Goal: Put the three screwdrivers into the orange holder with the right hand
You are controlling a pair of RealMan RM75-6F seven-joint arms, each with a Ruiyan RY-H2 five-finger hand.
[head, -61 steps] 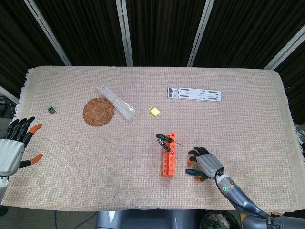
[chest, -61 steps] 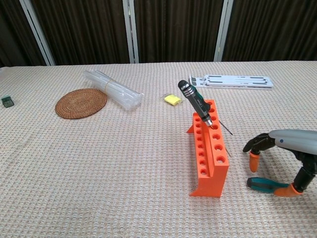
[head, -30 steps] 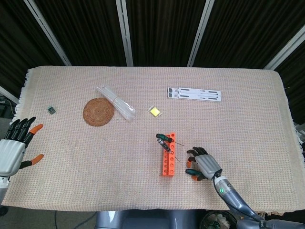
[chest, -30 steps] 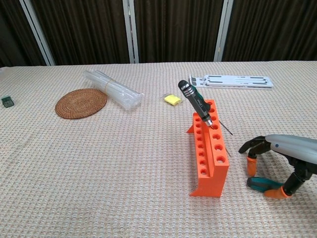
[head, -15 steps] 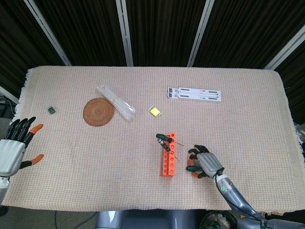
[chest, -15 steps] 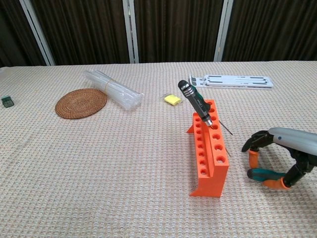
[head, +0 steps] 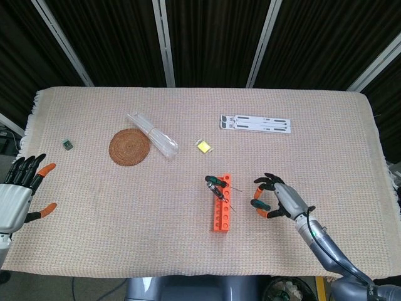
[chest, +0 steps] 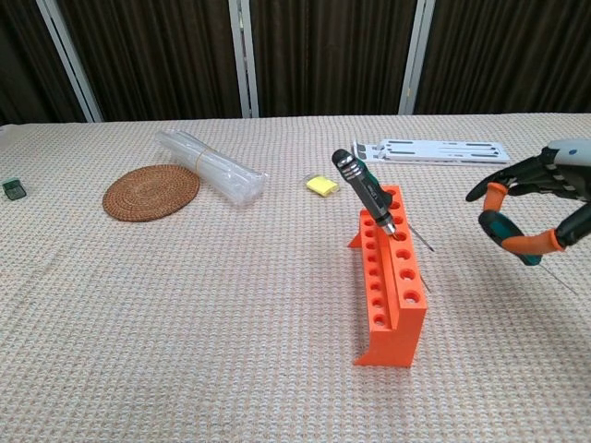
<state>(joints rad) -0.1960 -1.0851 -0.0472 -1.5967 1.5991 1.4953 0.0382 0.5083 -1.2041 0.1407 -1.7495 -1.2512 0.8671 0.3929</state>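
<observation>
The table [head: 326, 113] wears a woven beige cloth, and the orange holder [chest: 390, 293] stands a little right of its middle, a long block with rows of round holes running away from the robot.

The right hand [chest: 545, 198] hangs in the air to the right of the holder, apart from it and raised off the cloth. It pinches a teal-handled screwdriver [chest: 505, 233] between its orange fingertips [chest: 494, 196], the other fingers curled loosely around. The handle lies toward the holder, and the thin shaft slants down and to the right, away from the holder.

One black-handled screwdriver [chest: 363, 191] lies across the top of the holder's far end, its handle leaning up and to the left. A thin shaft [chest: 419, 240] of another tool shows just right of the holder's far end; its handle cannot be made out.

The left hand [head: 17, 194] hovers over the cloth's left edge, far from the holder, fingers spread and holding nothing.
</observation>
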